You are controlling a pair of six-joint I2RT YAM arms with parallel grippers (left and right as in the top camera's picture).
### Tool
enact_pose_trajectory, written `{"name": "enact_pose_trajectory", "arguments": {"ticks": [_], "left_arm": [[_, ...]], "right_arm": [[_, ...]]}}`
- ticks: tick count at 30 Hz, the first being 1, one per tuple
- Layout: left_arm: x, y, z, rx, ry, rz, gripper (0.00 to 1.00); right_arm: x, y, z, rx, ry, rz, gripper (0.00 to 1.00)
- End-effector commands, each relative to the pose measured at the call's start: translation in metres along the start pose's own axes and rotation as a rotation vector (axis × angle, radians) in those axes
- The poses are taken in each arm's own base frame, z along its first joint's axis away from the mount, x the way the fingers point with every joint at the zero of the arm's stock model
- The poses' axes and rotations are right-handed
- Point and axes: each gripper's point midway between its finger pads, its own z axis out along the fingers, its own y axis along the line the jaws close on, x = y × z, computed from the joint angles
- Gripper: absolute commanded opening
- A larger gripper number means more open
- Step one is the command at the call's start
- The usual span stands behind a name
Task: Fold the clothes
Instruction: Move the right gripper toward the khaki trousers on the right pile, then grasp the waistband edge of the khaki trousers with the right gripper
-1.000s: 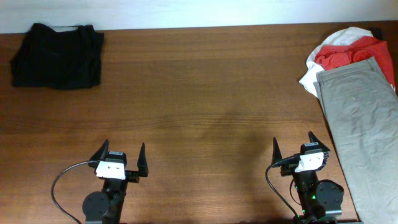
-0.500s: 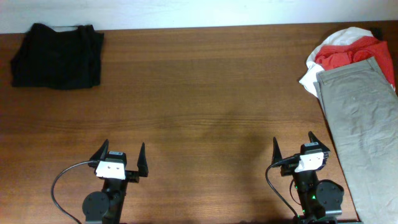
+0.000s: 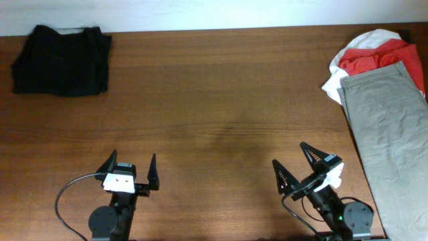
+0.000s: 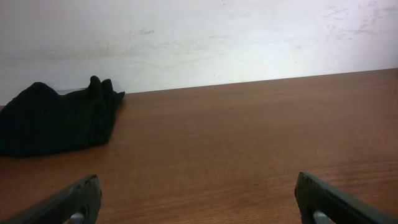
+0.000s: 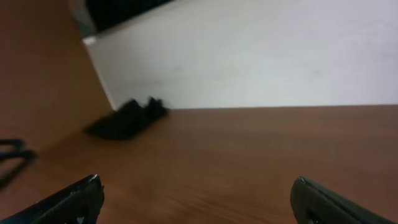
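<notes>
Left gripper (image 3: 134, 155) faces forward, right gripper (image 3: 287, 152) angled leftward, jaws apart.

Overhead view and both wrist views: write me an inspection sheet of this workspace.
Surface: wooden table, bare across the middle.
Job's things: black garment bunched at the far left corner; khaki trousers laid along the right edge, overlapping a red garment and a white garment.
Clutter: nothing seen.
Grippers: left pincer open, empty; right pincer open, empty, angled leftward.
Cables: black cable loops beside the left arm; another beside the right arm.
Surroundings: white wall behind the table.
</notes>
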Motion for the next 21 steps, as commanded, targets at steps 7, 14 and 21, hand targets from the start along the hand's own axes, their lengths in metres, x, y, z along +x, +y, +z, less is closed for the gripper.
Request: {"name": "enact_pose_trajectory", "arguments": {"ticks": [7,14,21], "left_arm": [[0.002,0.001,0.0,-0.007,0.002,0.011,0.99],[0.002,0.001,0.0,-0.007,0.002,0.011,0.99],[0.002,0.001,0.0,-0.007,0.002,0.011,0.99]], "right_arm": [[-0.131,-0.035,0.008,0.336,-0.187,-0.215,0.99],[-0.131,-0.221,0.105,0.856,0.438,-0.198,0.99],[-0.052,-0.342,0.101,0.959,1.004,-0.232,0.99]]}}
